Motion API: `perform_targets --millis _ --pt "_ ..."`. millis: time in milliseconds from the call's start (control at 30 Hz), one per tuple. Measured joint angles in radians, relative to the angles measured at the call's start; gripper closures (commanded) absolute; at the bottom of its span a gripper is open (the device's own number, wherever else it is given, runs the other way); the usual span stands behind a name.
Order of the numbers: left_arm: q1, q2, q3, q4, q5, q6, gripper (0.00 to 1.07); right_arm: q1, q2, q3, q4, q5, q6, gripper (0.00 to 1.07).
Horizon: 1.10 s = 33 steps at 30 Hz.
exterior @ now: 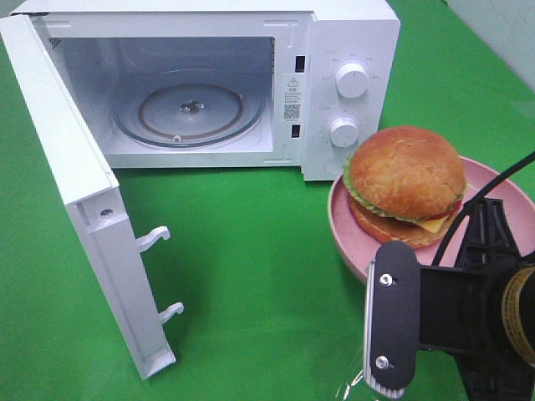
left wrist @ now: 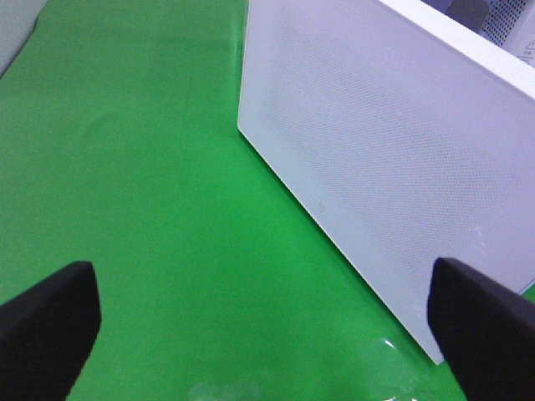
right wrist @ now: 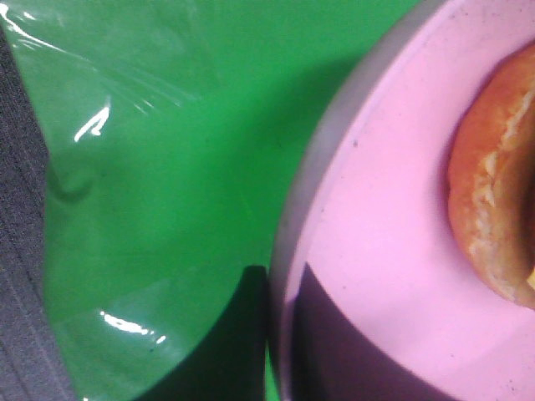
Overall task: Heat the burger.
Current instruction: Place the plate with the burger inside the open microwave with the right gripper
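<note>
Burger (exterior: pixel 407 185) seated on pink plate (exterior: pixel 347 242), just right of microwave (exterior: pixel 351 33), below its dials (exterior: pixel 351 79). Right gripper (right wrist: pixel 280 334) clenched at plate rim, holding it up above the table. Left gripper (left wrist: pixel 266 322) spread wide, empty, beside microwave's open door (exterior: pixel 84 217). Glass turntable (exterior: pixel 191 113) unoccupied; dial panel to be skirted.

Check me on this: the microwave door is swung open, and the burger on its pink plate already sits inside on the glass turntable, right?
Not quite. The microwave door is swung open, but the burger on its pink plate is held up outside above the green table, in front of the knobs; the glass turntable is bare. The exterior high view shows it.
</note>
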Motion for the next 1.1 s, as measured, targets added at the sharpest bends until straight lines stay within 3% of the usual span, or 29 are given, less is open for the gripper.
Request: perform_targets --millis 300,567,733,833,900,1067,1100 --pt "0.0 0.0 0.0 0.0 0.0 0.0 0.08 -0.003 0.0 0.001 -0.054 -0.059 -0.13 1.07" --pt "0.0 0.0 0.0 0.0 0.0 0.0 0.08 -0.108 0.0 0.001 -0.029 -0.191 -0.397 1.07" --pt "0.0 0.0 0.0 0.0 0.0 0.0 0.08 -0.216 0.0 0.001 0.107 -0.242 -0.725 1.07" --pt "0.0 0.0 0.0 0.0 0.0 0.0 0.08 -0.231 0.0 0.001 0.137 -0.252 -0.788 1.07" --pt "0.0 0.0 0.0 0.0 0.0 0.0 0.08 -0.311 0.0 0.001 0.255 -0.28 -1.03 1.07" --pt "0.0 0.0 0.0 0.0 0.0 0.0 0.08 -0.366 0.0 -0.001 0.347 -0.287 -1.192 1.07" --pt "0.0 0.0 0.0 0.0 0.0 0.0 0.08 -0.41 0.001 -0.01 0.404 -0.283 -1.283 1.07"
